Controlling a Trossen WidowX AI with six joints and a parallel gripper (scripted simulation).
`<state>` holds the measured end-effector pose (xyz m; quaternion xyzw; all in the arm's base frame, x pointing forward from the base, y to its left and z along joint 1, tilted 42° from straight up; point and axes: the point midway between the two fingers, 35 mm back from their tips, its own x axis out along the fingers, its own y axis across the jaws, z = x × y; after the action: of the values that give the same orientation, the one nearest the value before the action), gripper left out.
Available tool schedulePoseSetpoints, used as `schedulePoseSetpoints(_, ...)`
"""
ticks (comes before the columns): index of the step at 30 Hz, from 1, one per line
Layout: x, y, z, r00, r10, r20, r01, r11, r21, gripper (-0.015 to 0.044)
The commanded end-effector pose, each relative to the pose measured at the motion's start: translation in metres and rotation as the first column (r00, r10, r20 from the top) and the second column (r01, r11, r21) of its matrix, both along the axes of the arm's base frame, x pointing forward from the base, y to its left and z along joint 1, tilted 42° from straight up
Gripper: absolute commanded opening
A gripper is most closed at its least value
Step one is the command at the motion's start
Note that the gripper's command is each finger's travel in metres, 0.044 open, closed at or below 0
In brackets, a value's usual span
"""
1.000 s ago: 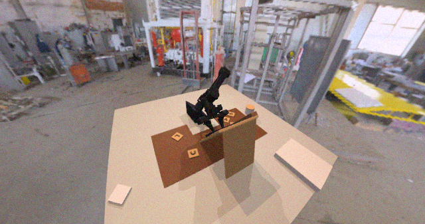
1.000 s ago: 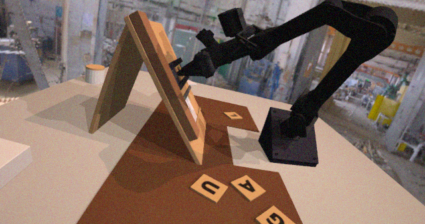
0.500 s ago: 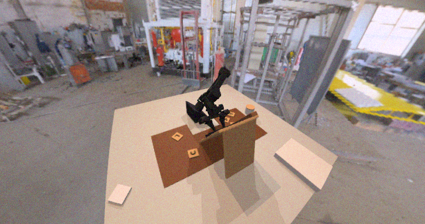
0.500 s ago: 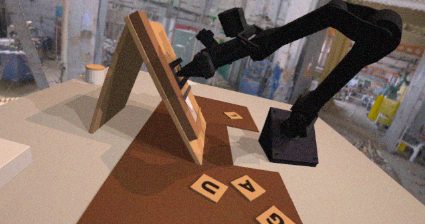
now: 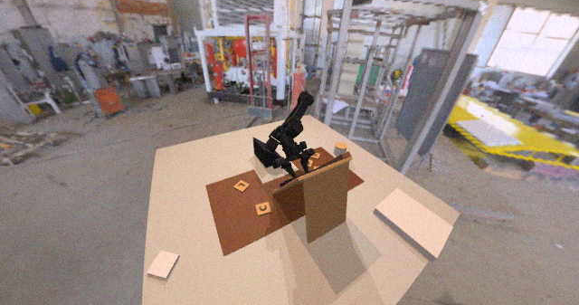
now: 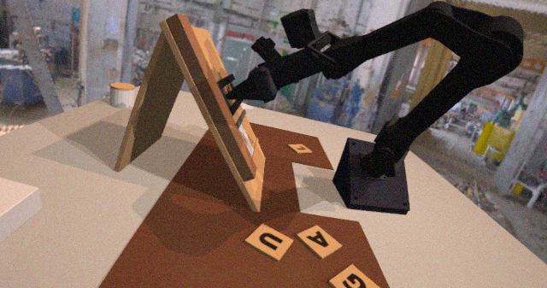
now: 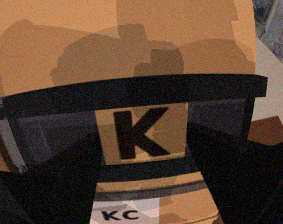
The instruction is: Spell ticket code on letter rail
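My gripper (image 7: 144, 133) (image 6: 229, 97) is shut on the K tile (image 7: 127, 131), which reads upright between the upper and lower bars of the black rail (image 7: 217, 84). Dark slot shows on both sides of the tile. The rail is on the leaning board (image 7: 37, 60) (image 6: 209, 108) (image 5: 291, 201). The ticket (image 7: 148, 206) below it shows KC; its lower part is cut off. In the exterior view, the U tile (image 6: 269, 242), A tile (image 6: 319, 241) and G tile (image 6: 354, 278) lie on the brown mat (image 6: 205, 271), with another tile (image 6: 300, 148) farther back.
In the top view, a C-like tile (image 5: 263, 208) and another tile (image 5: 242, 185) lie left of the board. The board's support panel (image 5: 326, 205) (image 6: 149, 104) stands behind it. A lidded jar (image 5: 340, 149), a thick pale slab (image 5: 416, 223) and a small pale block (image 5: 164, 264) stand around.
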<state>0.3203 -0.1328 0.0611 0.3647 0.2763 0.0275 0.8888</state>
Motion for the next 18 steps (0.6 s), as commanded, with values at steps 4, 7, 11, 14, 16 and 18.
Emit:
schedulePoseSetpoints(4, 0.0008, 0.0038, 0.003, 1.0, -0.003, -0.003, 0.003, 1.0, 0.003, 0.0)
schedulePoseSetpoints(7, 0.0011, 0.0052, 0.0042, 1.0, -0.003, -0.003, 0.003, 1.0, 0.003, 0.0)
schedulePoseSetpoints(11, 0.0015, 0.007, 0.0059, 1.0, -0.003, -0.003, 0.003, 1.0, 0.003, 0.0)
schedulePoseSetpoints(14, 0.0018, 0.0084, 0.0072, 1.0, -0.003, -0.003, 0.003, 1.0, 0.003, 0.0)
schedulePoseSetpoints(16, 0.0021, 0.0093, 0.008, 1.0, -0.003, -0.003, 0.003, 1.0, 0.003, 0.0)
schedulePoseSetpoints(18, 0.0023, 0.0102, 0.0089, 1.0, -0.003, -0.003, 0.003, 1.0, 0.003, 0.0)
